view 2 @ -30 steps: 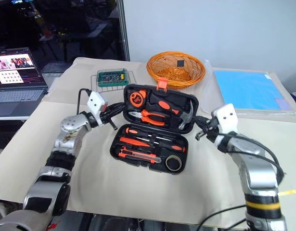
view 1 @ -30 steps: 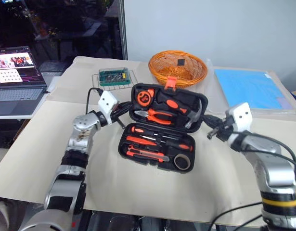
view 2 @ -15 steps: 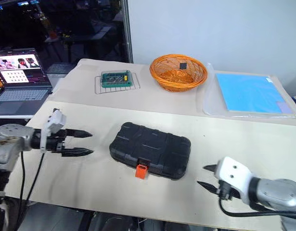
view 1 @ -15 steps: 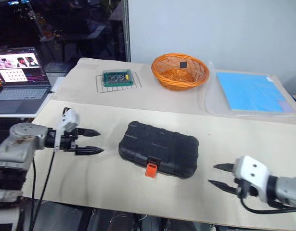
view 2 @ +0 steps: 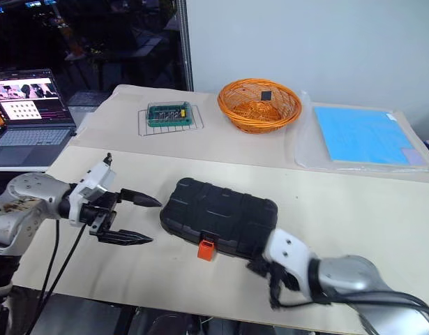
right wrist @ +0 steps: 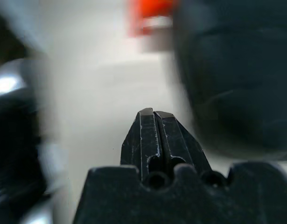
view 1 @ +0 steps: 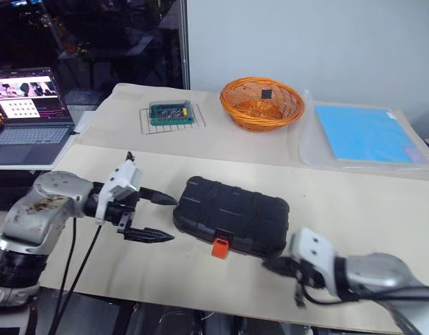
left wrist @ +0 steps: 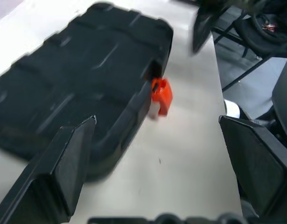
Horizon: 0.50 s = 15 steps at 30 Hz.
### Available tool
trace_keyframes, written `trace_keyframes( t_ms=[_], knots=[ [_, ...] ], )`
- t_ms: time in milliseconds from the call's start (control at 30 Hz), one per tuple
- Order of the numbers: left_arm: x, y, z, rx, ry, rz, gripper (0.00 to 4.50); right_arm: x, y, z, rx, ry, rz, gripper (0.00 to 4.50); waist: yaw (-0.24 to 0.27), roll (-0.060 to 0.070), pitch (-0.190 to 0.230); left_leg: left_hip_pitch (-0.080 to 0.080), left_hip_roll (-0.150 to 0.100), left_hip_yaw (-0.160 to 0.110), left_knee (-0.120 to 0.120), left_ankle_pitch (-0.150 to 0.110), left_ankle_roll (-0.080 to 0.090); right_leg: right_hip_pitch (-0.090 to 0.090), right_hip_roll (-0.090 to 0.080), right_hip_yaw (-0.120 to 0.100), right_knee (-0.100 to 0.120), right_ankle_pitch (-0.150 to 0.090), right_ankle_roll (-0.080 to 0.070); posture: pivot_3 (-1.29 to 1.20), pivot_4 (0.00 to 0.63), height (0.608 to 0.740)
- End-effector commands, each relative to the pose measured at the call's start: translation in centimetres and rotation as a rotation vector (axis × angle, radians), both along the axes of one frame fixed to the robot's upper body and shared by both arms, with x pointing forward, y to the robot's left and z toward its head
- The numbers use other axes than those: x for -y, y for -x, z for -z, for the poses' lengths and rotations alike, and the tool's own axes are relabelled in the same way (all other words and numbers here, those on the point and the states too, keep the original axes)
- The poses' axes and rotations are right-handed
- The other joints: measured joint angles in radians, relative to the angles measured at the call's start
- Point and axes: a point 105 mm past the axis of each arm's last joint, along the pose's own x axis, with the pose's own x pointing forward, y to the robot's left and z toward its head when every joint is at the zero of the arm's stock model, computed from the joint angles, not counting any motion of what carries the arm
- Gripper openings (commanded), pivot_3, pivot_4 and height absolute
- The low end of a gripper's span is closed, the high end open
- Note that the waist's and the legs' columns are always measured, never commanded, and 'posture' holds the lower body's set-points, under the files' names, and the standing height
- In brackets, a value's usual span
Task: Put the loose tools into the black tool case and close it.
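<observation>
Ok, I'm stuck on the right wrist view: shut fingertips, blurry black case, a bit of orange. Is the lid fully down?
Observer: Yes. The black tool case lies closed on the table, its orange latch sticking out at the near edge.
Operator: Where's the other arm?
Observer: The left gripper sits just off the case's left end, open, holding nothing.
Operator: And mine?
Observer: The right gripper is shut at the case's near right corner; contact can't be judged.
</observation>
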Motion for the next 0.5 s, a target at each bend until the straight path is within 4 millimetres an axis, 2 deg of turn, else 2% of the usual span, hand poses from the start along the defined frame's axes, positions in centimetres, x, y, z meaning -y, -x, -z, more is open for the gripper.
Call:
trace_keyframes(
  t_ms=[33, 233, 333, 400, 500],
  knots=[
    [0.9, -0.2, -0.8, 0.065, 0.017, 0.002, 4.5, 0.8, -5.7, -1.5, 0.176, 0.004, 0.234, 0.06, -0.003, -0.001, 0.001, 0.0, 0.0, 0.0, 0.001, 0.0, 0.0, 0.0, 0.0, -0.001, 0.001, 0.0, 0.0, 0.0, 0.15, 0.74],
    [2.2, -1.7, -0.3, 0.096, 0.02, -0.064, 4.5, 0.4, -13.3, -3.1, 0.321, 0.013, 0.362, 0.06, -0.017, -0.002, 0.002, -0.001, 0.0, 0.001, 0.002, 0.004, -0.007, -0.004, -0.002, -0.005, 0.001, 0.002, 0.007, 0.0, 0.15, 0.74],
    [2.9, -2.8, -0.1, 0.108, 0.018, -0.112, 4.5, -0.2, -16.1, -3.5, 0.348, -0.001, 0.353, 0.06, -0.021, -0.002, 0.002, -0.003, 0.0, 0.001, 0.002, 0.006, -0.008, -0.003, -0.002, -0.006, 0.002, 0.007, 0.012, 0.0, 0.15, 0.74],
    [3.4, -3.7, -0.1, 0.121, 0.018, -0.141, 4.5, -0.3, -16.6, -3.8, 0.315, -0.029, 0.335, 0.06, -0.021, -0.002, 0.002, -0.004, 0.0, 0.001, 0.001, 0.006, -0.008, -0.004, -0.001, -0.006, 0.004, 0.007, 0.011, 0.0, 0.15, 0.74],
    [3.9, -5.2, 0.1, 0.14, 0.002, -0.183, 4.5, 0.4, -15.6, -4.3, 0.233, -0.058, 0.308, 0.76, -0.019, -0.002, 0.002, -0.007, 0.0, 0.001, 0.002, 0.01, -0.002, -0.005, 0.0, -0.009, 0.005, 0.01, 0.006, 0.0, 0.15, 0.74]
  ],
)
